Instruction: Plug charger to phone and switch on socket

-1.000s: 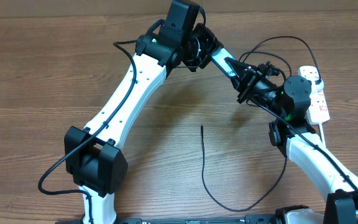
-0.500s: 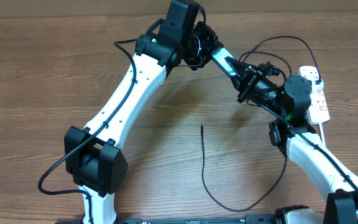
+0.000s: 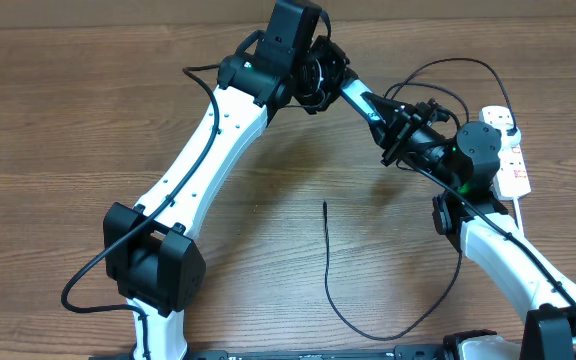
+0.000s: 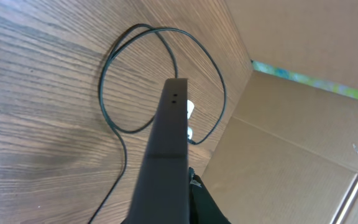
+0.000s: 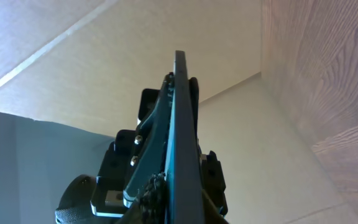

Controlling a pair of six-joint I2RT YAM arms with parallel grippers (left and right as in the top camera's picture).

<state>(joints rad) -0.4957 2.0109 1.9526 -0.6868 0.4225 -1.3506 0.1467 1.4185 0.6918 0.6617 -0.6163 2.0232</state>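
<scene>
Wood-grain table (image 3: 58,130), brown laminate with a matte finish. A tan cardboard wall (image 4: 303,130) stands along its far edge, with seams and a strip of teal tape in the left wrist view. The two white arms with black joints meet at the far centre and hide most of the table there.

The phone (image 3: 361,100) is up off the table between the two grippers. It is a thin dark slab tilted on edge, so the overhead shows only a narrow teal strip of screen. Left gripper (image 3: 320,78) is clamped on the phone's far-left end. Right gripper (image 3: 400,125) is starting to open, letting go of the near-right end. In both wrist views the phone runs straight up the middle, edge-on. Dark finger parts hug both of its faces in the right wrist view, and the pads themselves are hard to make out.

The charger (image 3: 330,285) is a thin black cable, and neither gripper touches it. Its connector tip (image 3: 325,205) lies loose on the table at centre, well apart from the phone and nearer the robot. From the tip the cable runs toward the near edge, then curves right under the right arm. A big loop of the same thin cable lies on the table beyond the right gripper, leading toward the socket's far end.

The socket (image 3: 515,165) is a white plastic strip with red marks, flat at the right edge — partly covered by the right arm's black wrist joint, and apart from both grippers.
</scene>
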